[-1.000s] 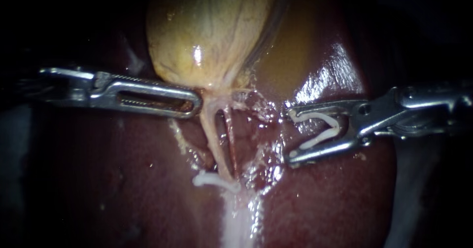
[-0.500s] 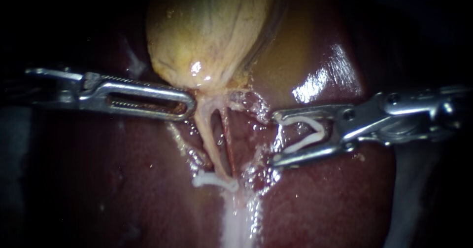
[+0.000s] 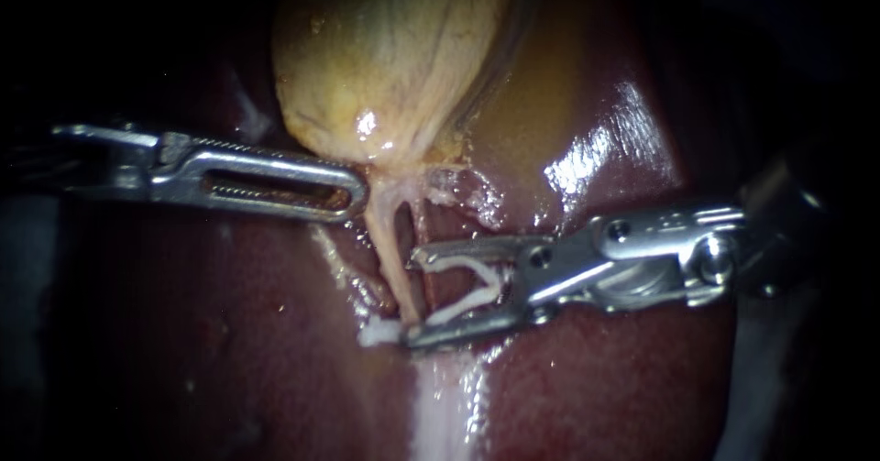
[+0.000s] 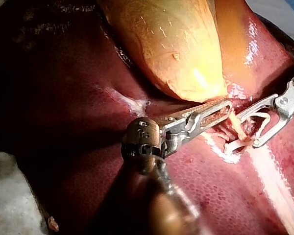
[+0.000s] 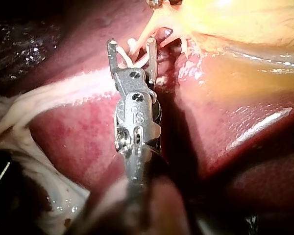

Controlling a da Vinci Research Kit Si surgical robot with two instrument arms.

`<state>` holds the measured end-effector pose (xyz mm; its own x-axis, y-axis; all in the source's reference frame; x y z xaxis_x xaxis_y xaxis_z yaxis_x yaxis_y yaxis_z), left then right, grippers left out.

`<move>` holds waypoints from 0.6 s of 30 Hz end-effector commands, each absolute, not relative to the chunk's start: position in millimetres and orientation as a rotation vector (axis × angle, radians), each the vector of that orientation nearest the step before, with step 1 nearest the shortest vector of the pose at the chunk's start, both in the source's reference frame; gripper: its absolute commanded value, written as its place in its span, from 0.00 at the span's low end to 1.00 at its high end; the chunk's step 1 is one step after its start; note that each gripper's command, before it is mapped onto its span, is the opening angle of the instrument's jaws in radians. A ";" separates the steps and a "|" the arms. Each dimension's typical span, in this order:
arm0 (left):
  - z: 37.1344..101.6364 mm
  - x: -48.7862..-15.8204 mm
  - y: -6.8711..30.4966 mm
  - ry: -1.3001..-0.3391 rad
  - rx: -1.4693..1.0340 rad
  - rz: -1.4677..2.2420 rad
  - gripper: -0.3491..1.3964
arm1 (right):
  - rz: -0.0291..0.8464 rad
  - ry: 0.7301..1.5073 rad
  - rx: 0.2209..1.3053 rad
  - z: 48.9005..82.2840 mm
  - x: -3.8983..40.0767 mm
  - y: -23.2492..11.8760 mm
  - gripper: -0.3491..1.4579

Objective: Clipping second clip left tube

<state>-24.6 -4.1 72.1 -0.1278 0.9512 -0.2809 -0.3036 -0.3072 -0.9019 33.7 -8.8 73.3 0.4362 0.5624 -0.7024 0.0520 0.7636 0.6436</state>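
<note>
The left instrument (image 3: 353, 193) is reaching in level across the liver (image 3: 623, 378). Its slotted jaws are clenching on the narrow lower end of the gallbladder (image 3: 394, 67), where the yellow sac is tapering into the tubes. The left tube (image 3: 390, 241), pale and taut, is running down from that grip to a fastened clip (image 3: 374, 334), a small white bar lying across the tube's lower end.

The right instrument (image 3: 411, 298) is coming in from the right with its jaws spread wide, grasping a loaded clip (image 3: 472, 287). This clip is a white V standing open, its legs lying along both jaws. The jaws are straddling the left tube just above the fastened clip, and the lower jaw tip is lying against that clip. A thinner reddish tube (image 3: 423, 232) beside the left one is also sitting inside the spread jaws.

In the right wrist view the left tube (image 5: 148, 29) is passing between the jaw tips of the right instrument (image 5: 131, 45). The left wrist view is showing the same tube (image 4: 237, 127) leaving the tip of the left instrument (image 4: 228, 107).
</note>
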 end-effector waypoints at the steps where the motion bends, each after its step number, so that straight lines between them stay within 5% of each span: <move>1: 72.0 -24.6 -4.1 -0.857 -1.128 1.625 0.00 | 0.349 1.087 0.660 73.6 33.9 -8.9 0.47; 18: 72.0 -24.8 -4.2 -0.856 -1.128 1.625 0.00 | 0.359 1.078 0.706 76.3 37.2 -11.7 0.45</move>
